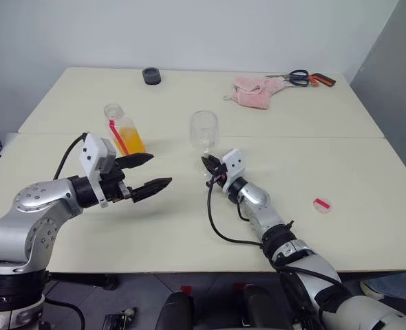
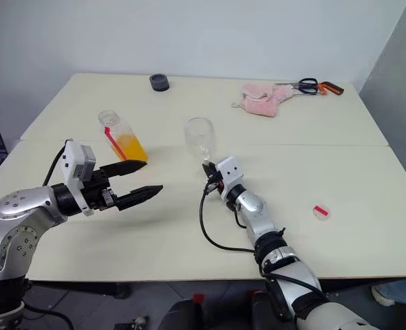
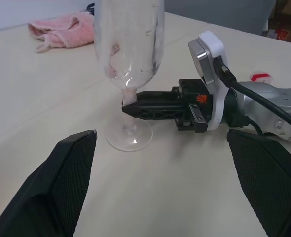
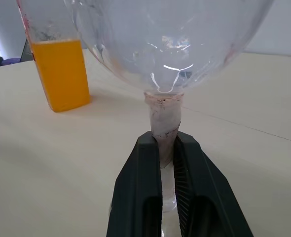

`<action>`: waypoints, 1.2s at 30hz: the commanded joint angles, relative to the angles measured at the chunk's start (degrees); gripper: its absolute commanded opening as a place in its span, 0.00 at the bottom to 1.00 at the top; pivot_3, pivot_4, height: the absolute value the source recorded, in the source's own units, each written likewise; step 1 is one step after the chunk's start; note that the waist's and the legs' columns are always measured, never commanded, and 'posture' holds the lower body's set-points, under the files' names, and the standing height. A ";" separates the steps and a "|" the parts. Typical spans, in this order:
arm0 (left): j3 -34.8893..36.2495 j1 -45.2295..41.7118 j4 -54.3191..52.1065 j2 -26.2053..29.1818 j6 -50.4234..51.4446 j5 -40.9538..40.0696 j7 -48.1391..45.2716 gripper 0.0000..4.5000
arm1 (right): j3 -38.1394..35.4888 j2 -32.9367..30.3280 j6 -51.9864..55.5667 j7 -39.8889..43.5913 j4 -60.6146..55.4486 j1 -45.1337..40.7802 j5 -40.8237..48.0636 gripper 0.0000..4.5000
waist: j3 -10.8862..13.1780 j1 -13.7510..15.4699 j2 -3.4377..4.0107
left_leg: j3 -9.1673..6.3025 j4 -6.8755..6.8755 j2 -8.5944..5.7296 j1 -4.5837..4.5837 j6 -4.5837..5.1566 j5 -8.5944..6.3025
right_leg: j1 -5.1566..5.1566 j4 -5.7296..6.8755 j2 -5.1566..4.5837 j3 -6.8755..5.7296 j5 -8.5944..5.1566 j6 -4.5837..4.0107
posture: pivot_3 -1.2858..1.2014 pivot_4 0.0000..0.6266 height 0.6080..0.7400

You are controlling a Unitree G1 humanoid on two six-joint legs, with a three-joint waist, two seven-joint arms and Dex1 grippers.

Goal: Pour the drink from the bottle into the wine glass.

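**Right gripper steadied the glass stem while the left prepared to take the bottle**

The right gripper (image 4: 166, 148) had its fingers clenched on the thin stem of the wine glass (image 1: 204, 130), which stood upright and empty on its round foot near the middle of the tabletop (image 1: 368, 172). The bottle (image 1: 123, 129), uncapped and about half full of the orange drink (image 4: 61, 74), stood upright nearby, toward the tabletop's left edge. The left gripper (image 1: 150, 172) hovered just in front of the bottle with its fingers spread wide, holding nothing.

To do this step well, the left gripper would probably need to close squarely around the bottle's body, below the open neck, gently enough not to squeeze liquid out. The right gripper's hold should keep the glass from tipping.
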 commanded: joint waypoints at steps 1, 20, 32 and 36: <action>1.84 -1.70 -1.51 1.55 -0.41 -0.57 0.34 1.00 | -0.08 0.93 -0.73 1.01 0.25 -0.48 -0.32 0.02 | 0.00 0.00 0.00 | 0.00 0.00 0.00 0.00 0.00 0.00 | 0.00 0.00 0.00 0.01 0.00 0.00 | 0.52 0.24 1.00; 2.71 -3.43 0.09 4.69 -2.88 0.22 -1.30 1.00 | -1.46 1.43 1.83 2.07 0.19 -0.66 0.54 0.02 | 0.00 -0.28 0.01 | 0.01 -0.02 0.00 0.03 0.00 0.00 | 0.00 0.01 0.01 0.02 0.00 0.00 | 0.52 0.24 1.00; 3.00 -5.21 2.23 5.34 -4.36 0.43 -1.68 1.00 | -2.34 1.59 2.96 2.65 0.00 -0.79 0.46 0.02 | 0.00 -0.37 0.01 | 0.02 -0.02 0.00 0.04 0.00 0.00 | 0.00 0.02 0.01 0.02 0.00 0.00 | 0.52 0.24 1.00; 2.92 -5.92 2.57 5.05 -4.49 0.27 -1.75 1.00 | -2.54 1.63 3.27 2.74 -0.09 -0.83 0.47 0.02 | 0.00 -0.38 0.01 | 0.02 -0.02 0.00 0.04 0.00 0.00 | 0.00 0.02 0.01 0.01 0.00 0.00 | 0.52 0.24 1.00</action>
